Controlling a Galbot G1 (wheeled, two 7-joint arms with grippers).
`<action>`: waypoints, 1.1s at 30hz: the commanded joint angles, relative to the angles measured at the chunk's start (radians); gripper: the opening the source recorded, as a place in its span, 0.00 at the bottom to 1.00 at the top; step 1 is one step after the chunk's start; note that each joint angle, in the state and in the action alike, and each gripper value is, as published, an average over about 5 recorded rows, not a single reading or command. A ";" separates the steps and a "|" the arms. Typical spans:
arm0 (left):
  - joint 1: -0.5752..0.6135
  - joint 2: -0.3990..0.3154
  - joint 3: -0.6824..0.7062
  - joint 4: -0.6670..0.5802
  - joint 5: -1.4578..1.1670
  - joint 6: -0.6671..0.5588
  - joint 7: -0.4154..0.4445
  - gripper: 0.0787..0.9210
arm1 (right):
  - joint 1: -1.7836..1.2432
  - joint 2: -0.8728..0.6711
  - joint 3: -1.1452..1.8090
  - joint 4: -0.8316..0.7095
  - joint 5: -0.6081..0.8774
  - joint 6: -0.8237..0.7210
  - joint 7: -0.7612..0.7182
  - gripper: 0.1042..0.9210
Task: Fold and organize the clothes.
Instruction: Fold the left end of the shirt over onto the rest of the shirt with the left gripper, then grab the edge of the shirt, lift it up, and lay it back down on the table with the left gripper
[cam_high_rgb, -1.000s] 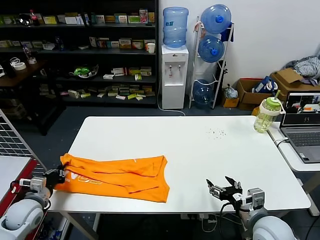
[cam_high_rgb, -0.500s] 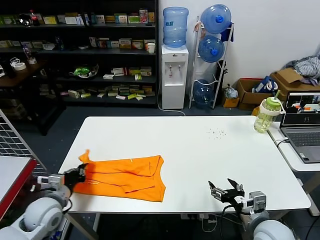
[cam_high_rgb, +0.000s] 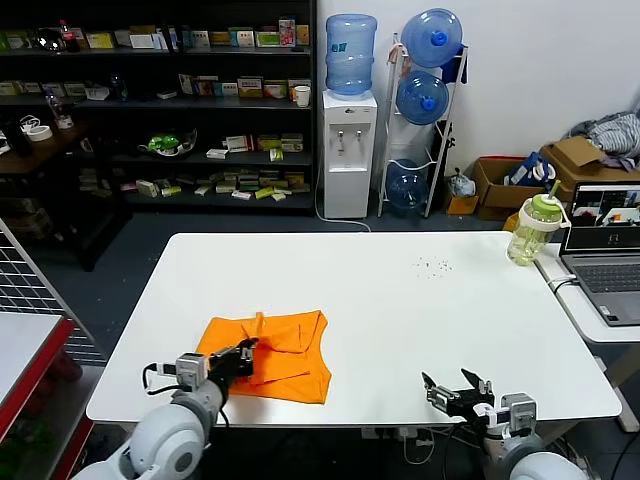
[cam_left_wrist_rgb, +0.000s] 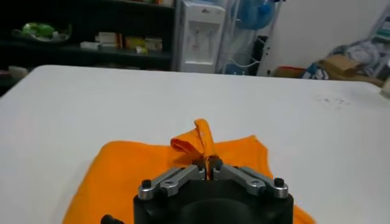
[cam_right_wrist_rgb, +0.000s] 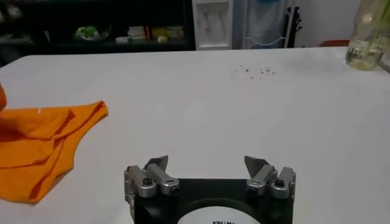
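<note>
The bright orange T-shirt (cam_high_rgb: 280, 352) lies bunched and partly folded on the white table (cam_high_rgb: 400, 310), near its front left. My left gripper (cam_high_rgb: 244, 352) is shut on a raised fold of the shirt's edge, held over the shirt's middle; the left wrist view shows the pinched fold (cam_left_wrist_rgb: 205, 141) rising between the closed fingers (cam_left_wrist_rgb: 208, 165). My right gripper (cam_high_rgb: 456, 384) is open and empty at the table's front edge, right of the shirt. In the right wrist view its fingers (cam_right_wrist_rgb: 207, 163) stand wide apart, and the shirt (cam_right_wrist_rgb: 36, 146) lies off to one side.
A green-lidded bottle (cam_high_rgb: 533, 230) stands at the table's far right corner, beside a laptop (cam_high_rgb: 605, 250) on an adjoining desk. Small dark crumbs (cam_high_rgb: 432, 266) dot the far right of the table. Shelves and a water dispenser (cam_high_rgb: 349, 120) stand behind.
My left gripper has dragged the shirt's left end to the right, over the rest of the shirt, folding it into a narrower bundle. The right gripper has sunk slightly toward the front edge.
</note>
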 joint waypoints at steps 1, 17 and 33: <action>-0.099 -0.144 0.127 0.032 0.033 0.027 -0.049 0.05 | -0.016 0.004 0.007 0.002 -0.002 0.001 0.000 0.88; -0.124 -0.192 0.119 0.116 0.091 0.013 -0.001 0.11 | 0.007 0.002 -0.013 -0.014 0.003 0.001 -0.001 0.88; 0.071 0.091 -0.153 0.050 -0.032 -0.039 0.104 0.65 | 0.040 -0.010 -0.035 -0.023 0.016 0.005 -0.009 0.88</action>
